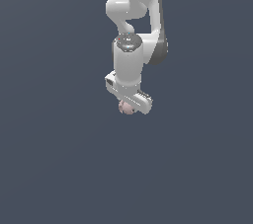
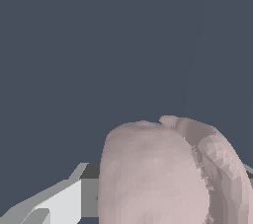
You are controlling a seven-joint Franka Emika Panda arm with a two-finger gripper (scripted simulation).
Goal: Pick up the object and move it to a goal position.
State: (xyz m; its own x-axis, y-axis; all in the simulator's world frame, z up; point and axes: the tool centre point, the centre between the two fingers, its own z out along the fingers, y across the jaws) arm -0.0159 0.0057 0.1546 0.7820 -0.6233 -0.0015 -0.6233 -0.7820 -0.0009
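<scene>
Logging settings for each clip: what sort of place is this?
Likely a bare simulated workspace: a flat, featureless grey-blue ground, one white arm with its gripper, and a small pink object. No furniture shows.

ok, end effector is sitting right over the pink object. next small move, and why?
Probably close the end effector on the pink object. The wrist view shows the object filling the space beside one finger, and the exterior view shows it tucked under the hand. Whether it is already gripped cannot be told.

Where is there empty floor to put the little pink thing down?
Almost everywhere. The grey floor lies bare on both sides of the arm and all below it in the exterior view. The only crowded spot is where the gripper sits over the pink lump.
</scene>
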